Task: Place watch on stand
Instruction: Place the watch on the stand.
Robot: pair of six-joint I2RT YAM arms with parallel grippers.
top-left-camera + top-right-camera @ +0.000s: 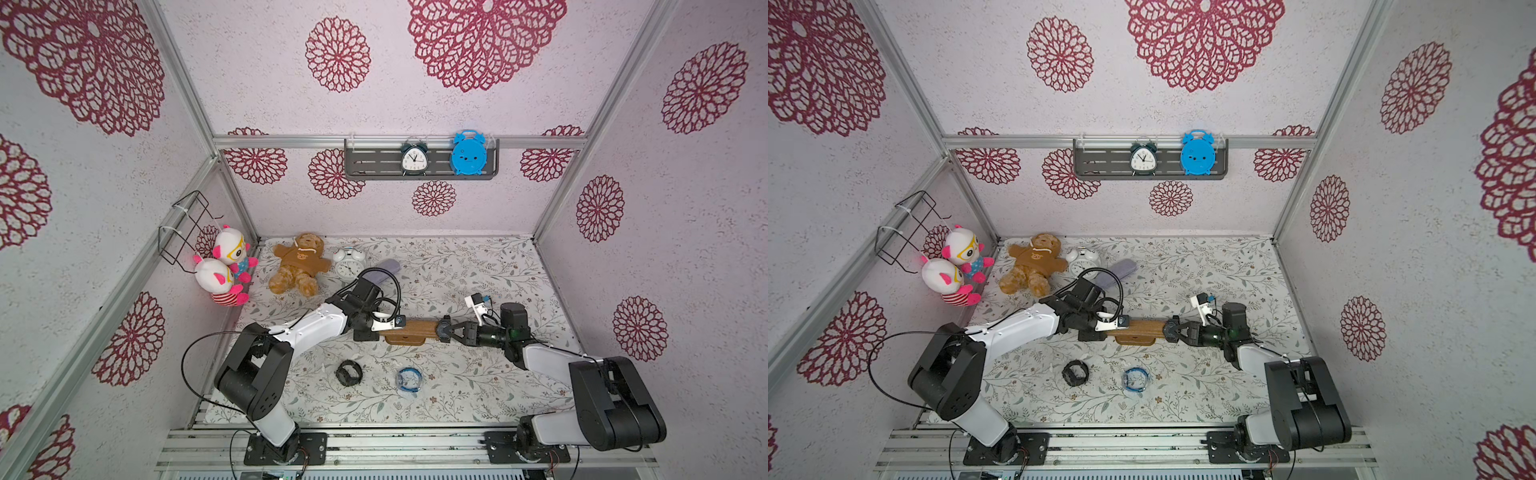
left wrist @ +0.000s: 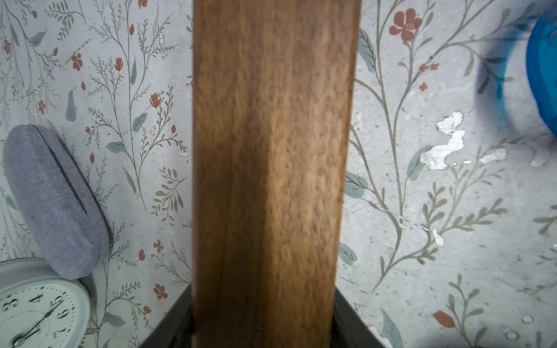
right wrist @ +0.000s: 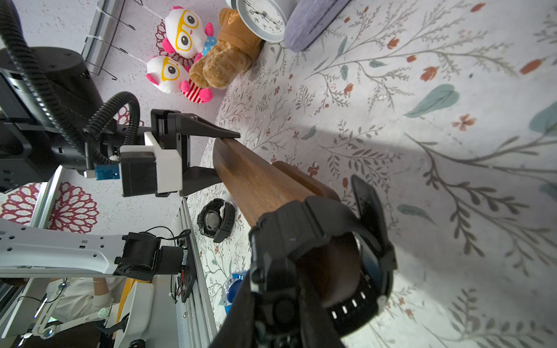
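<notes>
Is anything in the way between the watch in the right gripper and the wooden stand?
Nothing visible. The watch, held by the right gripper, already loops around one end of the stand. Beyond it the wood is bare as far as the foot underneath. The left gripper grips the opposite end.

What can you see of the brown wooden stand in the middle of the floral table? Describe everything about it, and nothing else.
The brown wooden stand is a long, grained bar with rounded ends, lying level on a short wooden foot that rests on the floral tabletop. The left gripper clamps one end between its jaws. At the other end a black wristwatch, held by the right gripper, is looped round the bar.
</notes>
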